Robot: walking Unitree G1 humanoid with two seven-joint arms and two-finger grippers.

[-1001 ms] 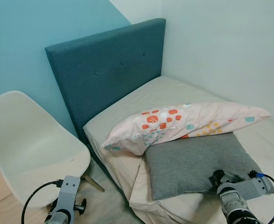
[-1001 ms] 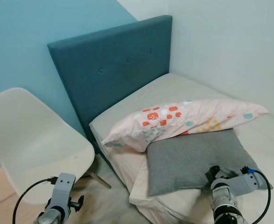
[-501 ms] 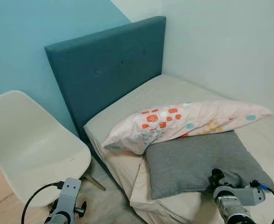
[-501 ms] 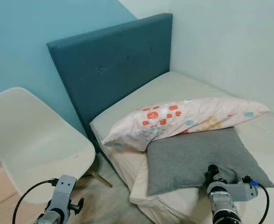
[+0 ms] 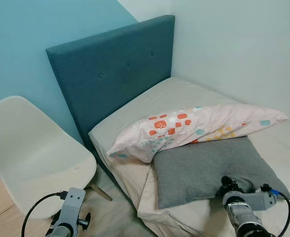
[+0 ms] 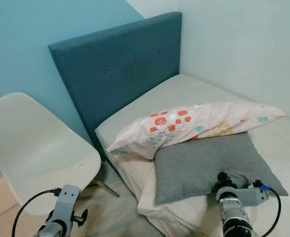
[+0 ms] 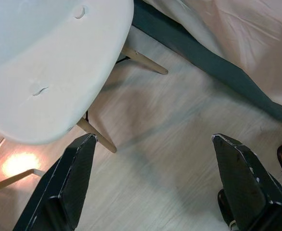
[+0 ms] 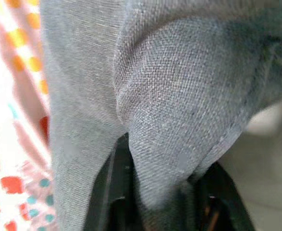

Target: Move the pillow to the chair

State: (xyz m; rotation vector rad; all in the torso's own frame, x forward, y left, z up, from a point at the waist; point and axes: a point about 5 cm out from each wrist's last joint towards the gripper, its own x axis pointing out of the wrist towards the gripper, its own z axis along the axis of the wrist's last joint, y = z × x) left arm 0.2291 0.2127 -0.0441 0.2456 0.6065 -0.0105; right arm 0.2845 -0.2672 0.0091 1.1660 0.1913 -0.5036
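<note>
Head views: gray pillow (image 5: 209, 168) flat on bed (image 5: 149, 111), partly under patterned pillow (image 5: 194, 128); right gripper (image 6: 223, 178) at its near edge. Left wrist: fingers (image 7: 71, 180) spread above floor (image 7: 179, 144) beside white chair (image 7: 44, 62). Right wrist: fingers (image 8: 113, 192) pinching gray fabric, tips buried.

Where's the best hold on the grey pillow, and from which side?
The near edge of the grey pillow, approached from the foot side. That edge is free, while the far edge lies under the patterned pillow. The right gripper is pinching a fold there.
</note>
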